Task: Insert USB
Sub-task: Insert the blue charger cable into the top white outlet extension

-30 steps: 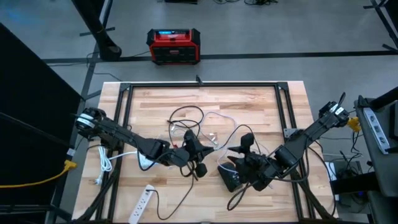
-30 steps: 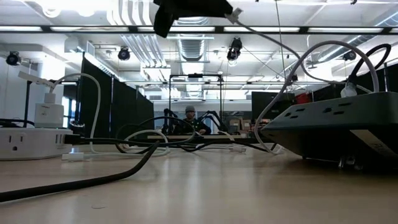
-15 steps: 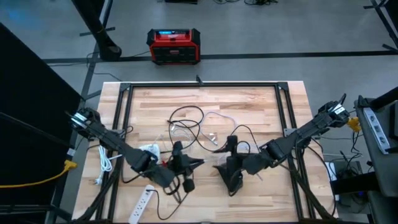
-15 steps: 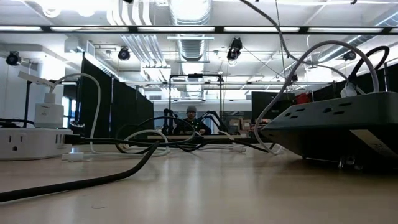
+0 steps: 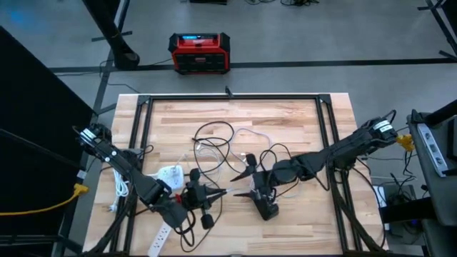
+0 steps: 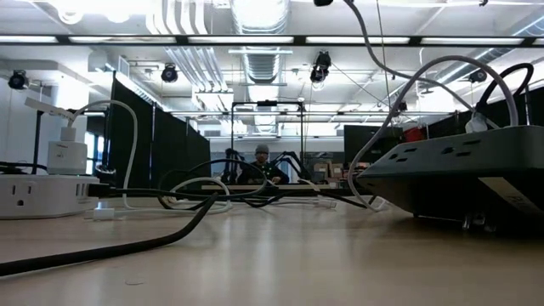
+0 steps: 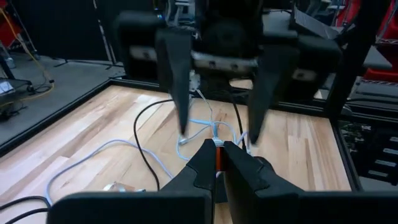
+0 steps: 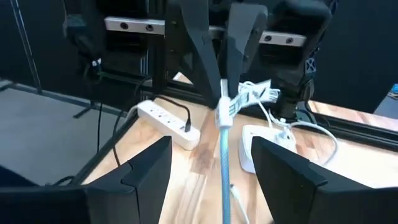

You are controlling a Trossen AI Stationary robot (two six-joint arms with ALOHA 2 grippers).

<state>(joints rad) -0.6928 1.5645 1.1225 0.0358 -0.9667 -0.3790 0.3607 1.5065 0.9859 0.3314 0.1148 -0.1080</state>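
My left gripper (image 5: 218, 193) hovers over the table's near middle, shut on the plug end (image 7: 217, 157) of a pale USB cable (image 8: 222, 149). My right gripper (image 5: 241, 184) faces it from the right. It is open, and its fingers (image 8: 149, 165) stand on either side of the hanging cable without touching it. In the left wrist view the right gripper's fingers (image 7: 177, 74) spread wide opposite mine. The black power strip (image 5: 264, 205) lies flat on the table just below the right gripper. My left gripper pinches the cable's plug end (image 8: 224, 112) between its two fingertips (image 8: 200, 46), coming level from the table's left. The plug is lifted clear of the table. The pale cable hangs slack from it, with a tied bundle (image 8: 255, 93) beside the fingers.
A white power strip (image 5: 163, 230) lies at the near left edge, and a white adapter block (image 5: 168, 173) sits behind the left arm. Black and white cables loop over the table's middle (image 5: 214, 139). A black frame (image 5: 228, 96) borders the table.
My left gripper has drawn back toward the table's near left, carrying the plug. My right gripper has moved left, off the black power strip and toward the left gripper. The left gripper has left the top of the low view; only the cable still hangs there.
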